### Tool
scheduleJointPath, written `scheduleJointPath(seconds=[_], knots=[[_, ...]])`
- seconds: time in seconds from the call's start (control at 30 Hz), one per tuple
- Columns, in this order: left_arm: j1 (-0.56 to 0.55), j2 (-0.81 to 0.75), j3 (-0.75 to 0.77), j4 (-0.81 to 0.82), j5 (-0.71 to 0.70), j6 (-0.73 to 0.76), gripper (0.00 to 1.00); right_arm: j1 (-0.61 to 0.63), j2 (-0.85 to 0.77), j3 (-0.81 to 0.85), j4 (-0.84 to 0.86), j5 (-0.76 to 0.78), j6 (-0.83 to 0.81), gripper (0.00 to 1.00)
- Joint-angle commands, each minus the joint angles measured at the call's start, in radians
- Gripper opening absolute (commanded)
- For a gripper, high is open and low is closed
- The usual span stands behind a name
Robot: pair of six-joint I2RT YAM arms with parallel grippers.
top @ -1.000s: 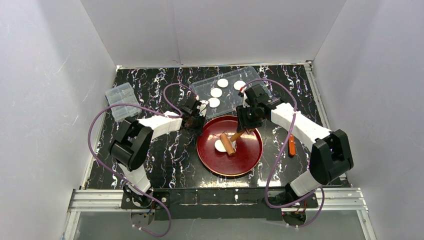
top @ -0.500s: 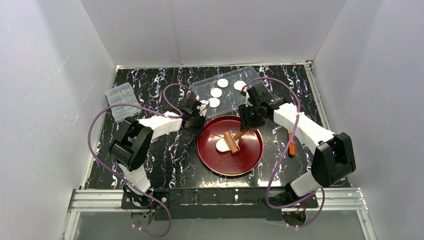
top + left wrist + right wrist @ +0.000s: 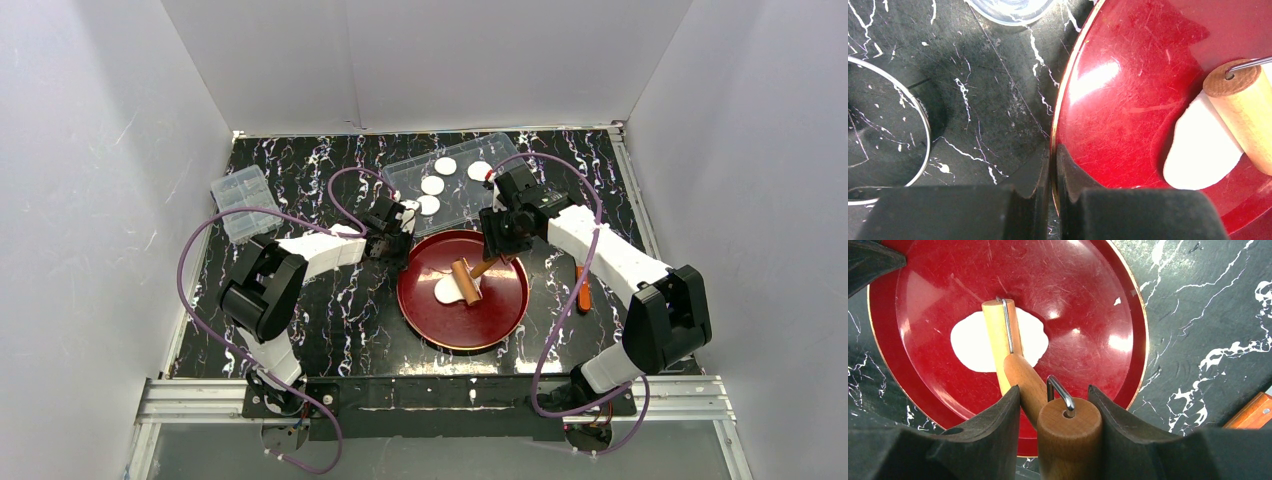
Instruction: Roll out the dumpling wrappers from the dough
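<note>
The dough [image 3: 446,290] is a flat white patch on the red plate [image 3: 500,312]. A wooden roller [image 3: 464,281] lies across the dough. My right gripper [image 3: 497,243] is shut on the roller's wooden end piece [image 3: 1069,432], and the roller [image 3: 998,335] presses on the dough [image 3: 970,345] in front of it. My left gripper [image 3: 398,243] is shut on the plate's left rim [image 3: 1060,125]; the dough [image 3: 1200,152] and roller [image 3: 1245,117] show at the right of that view. Several round dumpling wrappers [image 3: 432,185] lie in the clear tray [image 3: 505,150] behind the plate.
A clear lidded box [image 3: 243,203] stands at the back left. An orange-handled tool [image 3: 583,290] lies right of the plate, also in the right wrist view [image 3: 1254,412]. A thin metal ring [image 3: 923,117] lies left of the plate. White walls enclose the table.
The roller has moved up and to the right across the dough, away from the near edge. The plate has shifted slightly right. Both grippers keep their holds.
</note>
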Motion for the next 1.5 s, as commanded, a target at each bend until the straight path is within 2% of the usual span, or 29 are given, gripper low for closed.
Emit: scheduleJointPath(seconds=[0.0,0.33,0.5,0.6,0.73,1.0,1.47], knots=[[0.003,0.011,-0.035,-0.091,-0.077,0.057,0.0,-0.047,0.027,-0.003,-0.127,0.404,-0.133,0.01],[0.002,0.009,-0.037,-0.091,-0.08,0.057,0.0,-0.048,0.034,-0.005,-0.132,0.421,-0.133,0.01],[0.002,0.015,-0.035,-0.09,-0.078,0.056,0.0,-0.041,0.029,0.0,-0.135,0.382,-0.123,0.01],[0.002,0.017,-0.036,-0.088,-0.075,0.055,0.0,-0.015,0.019,0.003,-0.122,0.288,-0.137,0.01],[0.002,0.018,-0.035,-0.085,-0.074,0.051,0.0,-0.001,-0.024,-0.006,-0.044,0.024,-0.112,0.01],[0.002,0.017,-0.036,-0.084,-0.074,0.051,0.0,0.019,-0.078,0.052,-0.106,0.026,-0.081,0.01],[0.002,0.022,-0.032,-0.084,-0.071,0.051,0.0,0.042,-0.111,0.086,-0.095,-0.141,-0.073,0.01]])
